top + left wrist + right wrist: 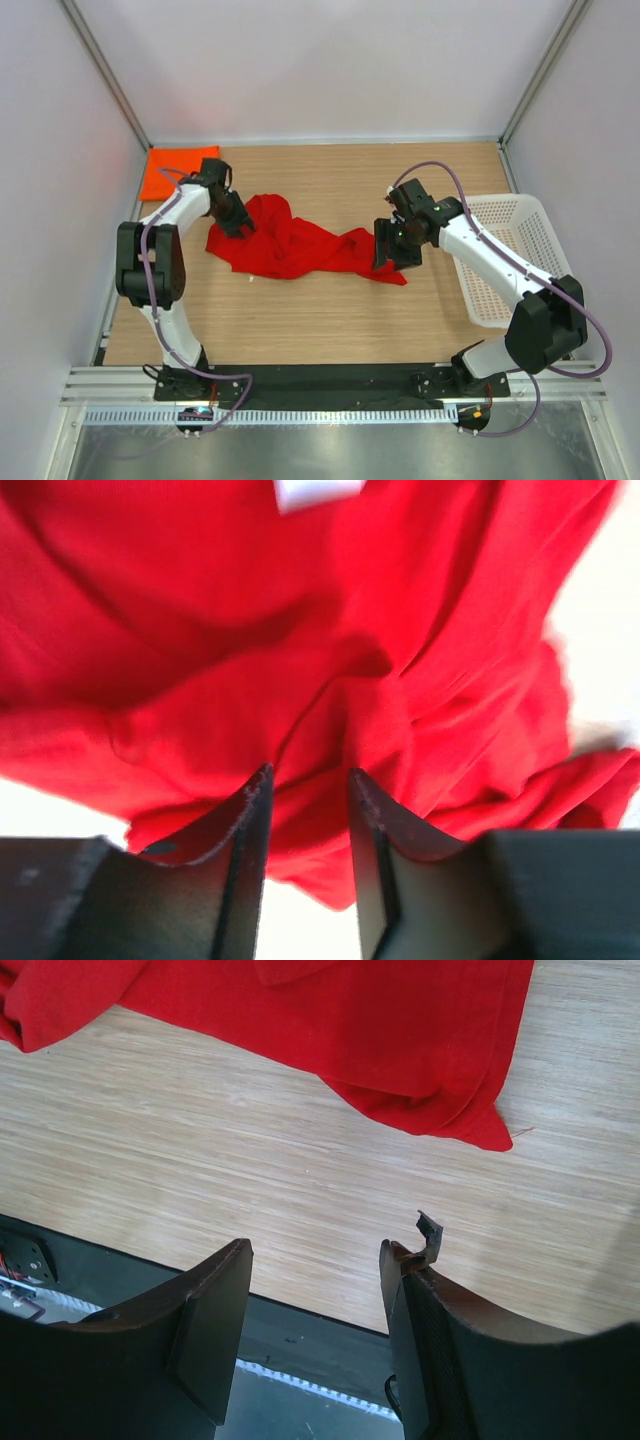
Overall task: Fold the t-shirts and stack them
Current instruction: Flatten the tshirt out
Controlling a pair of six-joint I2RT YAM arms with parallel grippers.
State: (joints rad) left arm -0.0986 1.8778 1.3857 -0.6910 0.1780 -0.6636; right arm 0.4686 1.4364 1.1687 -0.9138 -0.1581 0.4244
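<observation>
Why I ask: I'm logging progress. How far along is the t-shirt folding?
Done: the orange t-shirt looks folded in the far left corner. In hand: the left tool is at a fold of the crumpled red t-shirt; the right tool hangs open beside it. Left: folding it, stacking both.

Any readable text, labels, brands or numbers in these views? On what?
No legible text in any view.
Blurred, nothing readable: the white tag on the red t-shirt.
No markings visible: the orange t-shirt, the white mesh basket.
</observation>
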